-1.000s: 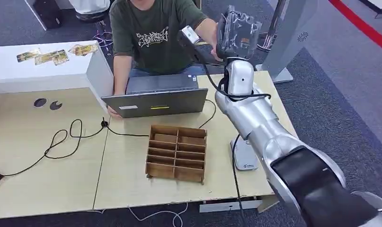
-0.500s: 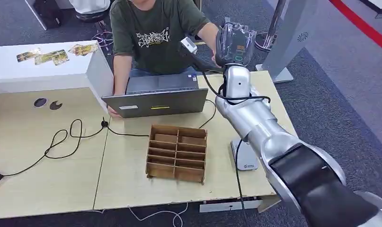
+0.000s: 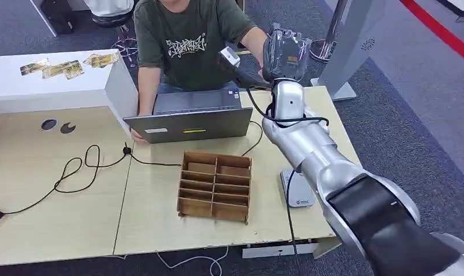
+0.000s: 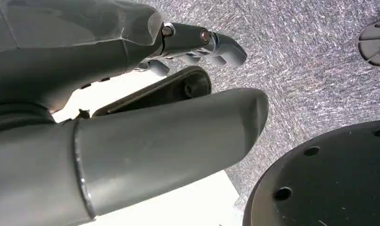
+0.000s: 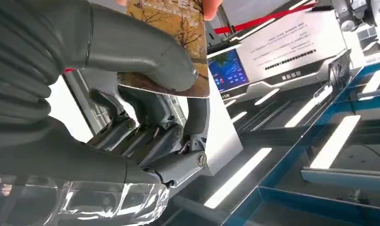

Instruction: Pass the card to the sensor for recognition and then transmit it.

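One card (image 5: 171,28) matters here: the right hand (image 3: 284,53) is raised past the far edge of the table (image 3: 57,213), level with the seated person (image 3: 186,40), and the right wrist view shows what the head view cannot, the thick grey thumb (image 5: 145,61) pressing the printed card against the darker fingers (image 5: 145,136), with a person's fingertips (image 5: 211,5) touching the card's far edge. From the head view the hand's back and its clear plastic cover hide the card. Five more cards (image 3: 68,66), as far as they can be counted, lie spread on one white box (image 3: 57,86) at the table's far left corner. On the table stand one open grey laptop (image 3: 189,123) in front of the person, one wooden organizer (image 3: 215,185) divided into small compartments, and one flat white card reader (image 3: 298,192) lying partly under the right arm, just beside the organizer. One black cable (image 3: 74,172) loops across the left half of the table and two dark round marks (image 3: 58,126) sit near the box. The left wrist view shows the left hand (image 4: 131,108) hanging over grey carpet (image 4: 315,70) beside one black round base (image 4: 329,183); its fingers (image 4: 216,44) curl slightly with nothing visible between them, though whether it is fully closed I cannot tell.
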`<act>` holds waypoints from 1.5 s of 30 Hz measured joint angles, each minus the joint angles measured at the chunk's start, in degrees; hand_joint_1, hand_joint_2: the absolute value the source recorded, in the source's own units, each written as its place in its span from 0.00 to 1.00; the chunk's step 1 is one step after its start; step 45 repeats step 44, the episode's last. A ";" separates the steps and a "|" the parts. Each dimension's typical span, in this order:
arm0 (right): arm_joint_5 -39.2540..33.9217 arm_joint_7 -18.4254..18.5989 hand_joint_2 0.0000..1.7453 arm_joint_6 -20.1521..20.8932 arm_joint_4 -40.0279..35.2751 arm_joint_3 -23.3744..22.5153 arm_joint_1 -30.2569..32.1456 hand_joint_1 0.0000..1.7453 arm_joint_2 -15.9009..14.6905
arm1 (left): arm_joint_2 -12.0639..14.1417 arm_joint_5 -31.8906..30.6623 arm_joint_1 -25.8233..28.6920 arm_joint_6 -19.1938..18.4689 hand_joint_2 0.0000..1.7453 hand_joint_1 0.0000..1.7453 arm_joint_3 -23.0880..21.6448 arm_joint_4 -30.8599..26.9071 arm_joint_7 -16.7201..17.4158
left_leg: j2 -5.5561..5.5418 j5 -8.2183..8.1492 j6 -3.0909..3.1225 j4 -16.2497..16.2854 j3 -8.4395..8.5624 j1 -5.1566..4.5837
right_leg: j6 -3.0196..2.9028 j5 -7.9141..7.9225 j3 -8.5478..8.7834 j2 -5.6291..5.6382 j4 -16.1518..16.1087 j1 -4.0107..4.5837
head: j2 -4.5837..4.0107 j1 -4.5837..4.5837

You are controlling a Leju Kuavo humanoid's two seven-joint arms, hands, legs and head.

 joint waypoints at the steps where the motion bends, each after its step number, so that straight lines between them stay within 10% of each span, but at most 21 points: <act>1: 0.00 0.02 1.00 0.00 0.00 0.00 0.01 0.00 0.00 | 0.00 0.00 0.00 0.00 0.00 0.00 0.00 0.00 0.02 | 0.00 0.00 0.00 0.00 0.00 0.00 | 0.00 0.00 0.00 0.00 0.00 0.00 | 0.00 0.00; 32: 0.00 1.42 1.00 0.00 -2.63 2.09 0.90 0.00 -0.69 | 0.02 0.80 -0.10 0.15 0.00 0.00 -0.07 -0.02 0.13 | 0.01 0.00 0.00 0.00 0.01 0.00 | 0.00 0.00 -0.02 0.02 0.00 0.00 | 0.00 0.00; 45: 0.00 -0.39 1.00 0.00 -24.35 3.46 8.96 0.00 -7.69 | -0.07 2.80 0.18 0.55 0.00 0.00 -0.07 -0.02 -0.02 | 0.02 -0.02 0.02 0.00 0.02 0.00 | 0.01 0.00 -0.02 0.03 -0.02 0.00 | 0.00 -0.04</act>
